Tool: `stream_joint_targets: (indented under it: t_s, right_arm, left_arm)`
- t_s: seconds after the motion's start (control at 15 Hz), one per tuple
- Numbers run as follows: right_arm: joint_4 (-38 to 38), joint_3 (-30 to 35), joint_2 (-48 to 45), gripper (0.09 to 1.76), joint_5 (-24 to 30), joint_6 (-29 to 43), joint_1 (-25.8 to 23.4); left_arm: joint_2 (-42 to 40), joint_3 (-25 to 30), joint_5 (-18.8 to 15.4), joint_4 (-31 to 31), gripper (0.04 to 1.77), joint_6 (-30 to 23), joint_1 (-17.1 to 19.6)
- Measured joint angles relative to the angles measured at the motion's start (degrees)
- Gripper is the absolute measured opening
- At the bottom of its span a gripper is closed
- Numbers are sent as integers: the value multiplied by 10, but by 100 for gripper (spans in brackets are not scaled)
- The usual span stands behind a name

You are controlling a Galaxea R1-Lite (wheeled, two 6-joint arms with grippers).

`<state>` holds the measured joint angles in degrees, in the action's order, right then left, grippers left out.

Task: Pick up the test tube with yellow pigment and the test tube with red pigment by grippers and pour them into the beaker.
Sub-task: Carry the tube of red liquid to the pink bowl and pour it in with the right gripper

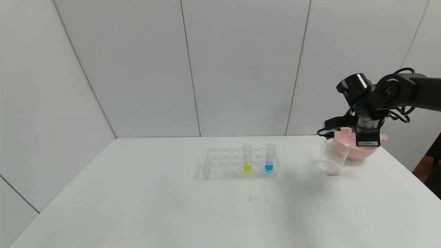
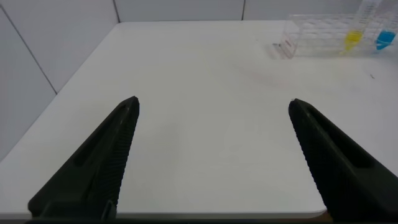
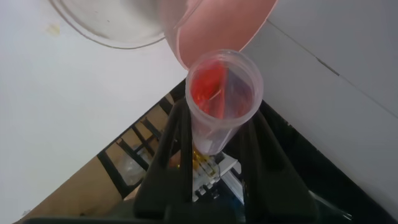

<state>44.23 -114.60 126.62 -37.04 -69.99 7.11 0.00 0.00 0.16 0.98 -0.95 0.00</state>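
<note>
**Red tube held over by the pink bowl, yellow tube in the rack**

The wide white tabletop carries everything, and the landmark here is the clear plastic tube rack sitting mid-table. Well off to the rack's right, the black right arm reaches in, its right gripper pointing down above the round pink bowl. Those black fingers are clamped around the small clear test tube with red pigment, red liquid showing through its open mouth, which is right at the bowl's rim. Between rack and bowl stands the small clear glass beaker, just in front of the bowl and overlapping it in the head view. In the rack itself, the clear test tube with yellow pigment stands upright, and two slots further right a clear tube of blue liquid stands upright too. The left gripper hovers over the table's left side, well clear of the rack, its pointed black fingers spread wide and holding nothing.
</note>
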Motion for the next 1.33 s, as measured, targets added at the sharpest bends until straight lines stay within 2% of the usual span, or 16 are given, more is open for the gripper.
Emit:
stream_joint_targets:
  t_s: [0.33,0.53,0.93,1.33]
  right_arm:
    - [-5,0,13,50,-7,-7,5]
    - [-14,0,15,50,-32,-19,10]
    - [-59,0,16,50,-80,-94,20]
    - [-66,0,14,50,-143,-156,30]
  left_arm:
    - [0,0,0,0,172,0,0]
    - [0,0,0,0,172,0,0]
    - [0,0,0,0,172,0,0]
    - [0,0,0,0,172,0,0]
